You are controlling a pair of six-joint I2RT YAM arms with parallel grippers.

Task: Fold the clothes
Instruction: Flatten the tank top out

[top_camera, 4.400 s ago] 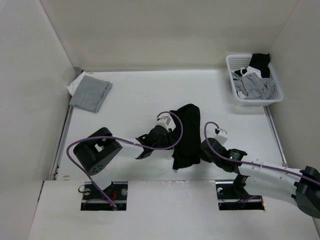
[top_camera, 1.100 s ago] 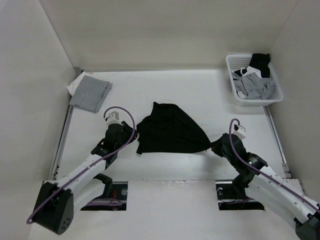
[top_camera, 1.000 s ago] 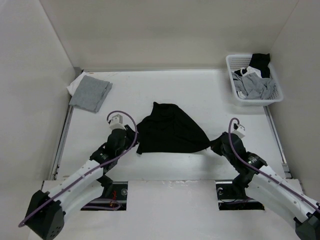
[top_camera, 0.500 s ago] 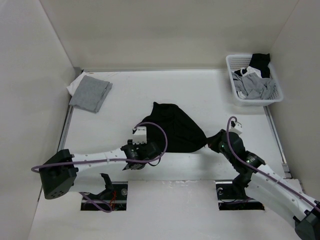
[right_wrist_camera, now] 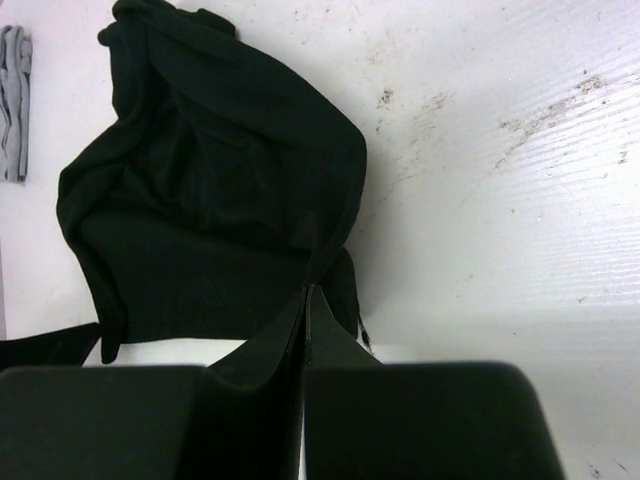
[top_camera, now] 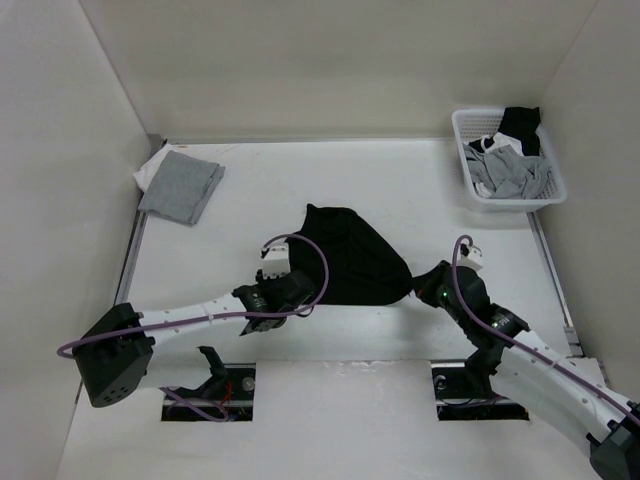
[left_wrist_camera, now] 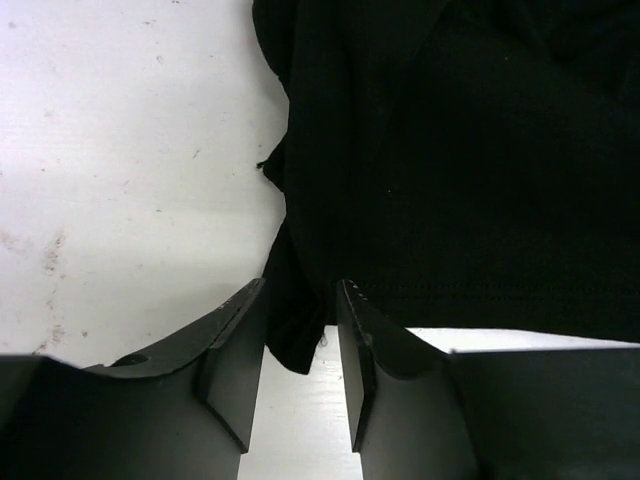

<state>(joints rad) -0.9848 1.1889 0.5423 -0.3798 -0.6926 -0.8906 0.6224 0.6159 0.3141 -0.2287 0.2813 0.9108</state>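
The black clothes point(top_camera: 350, 258) are spread at the centre of the white surface point(top_camera: 400, 190). Their right tip is pinched by the clenched right hand point(right_wrist_camera: 307, 292). 1 lower-left corner lies between the parted jaws of the released left hand point(left_wrist_camera: 300, 310).

You have nothing to read here: no lettering, label, brand mark, number or sign shows legibly in any of the three views.
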